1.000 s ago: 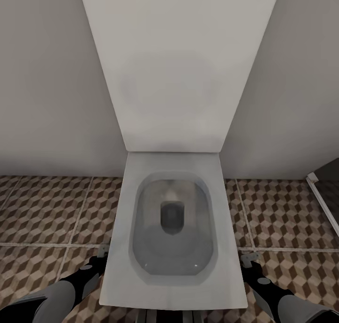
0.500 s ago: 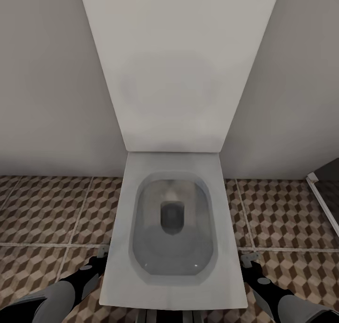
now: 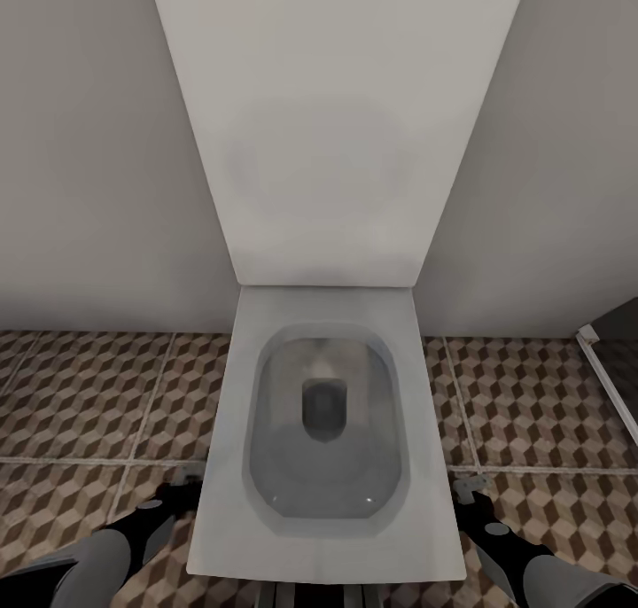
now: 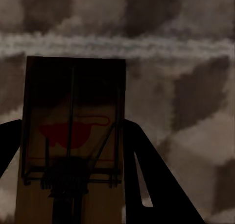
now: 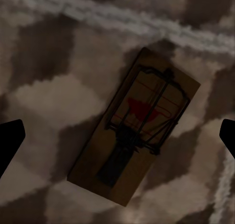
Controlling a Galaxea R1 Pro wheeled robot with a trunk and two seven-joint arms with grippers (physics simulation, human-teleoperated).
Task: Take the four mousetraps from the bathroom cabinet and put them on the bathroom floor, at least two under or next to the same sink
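A mousetrap (image 4: pixel 72 136), a tan board with dark wire and a red mark, sits between the two dark fingers of my left gripper (image 4: pixel 73 150). The fingers press against its long sides, just above the cube-patterned bathroom floor (image 4: pixel 186 101). Another mousetrap (image 5: pixel 134 126) lies flat on the floor tiles (image 5: pixel 49 101) under my right gripper (image 5: pixel 117 138), which is wide open and apart from it. In the head view my left gripper (image 3: pixel 173 491) and right gripper (image 3: pixel 470 487) hang low on either side of the toilet. The cabinet and the sink are out of view.
A white toilet (image 3: pixel 323 537) with its lid up stands straight ahead against the grey wall (image 3: pixel 89 191), between my two arms. Patterned floor (image 3: pixel 89 395) runs to both sides. A dark panel with a white frame (image 3: pixel 611 369) is at the right edge.
My left arm has dropped slightly down and to the left beside the toilet. The right arm and the camera have not moved.
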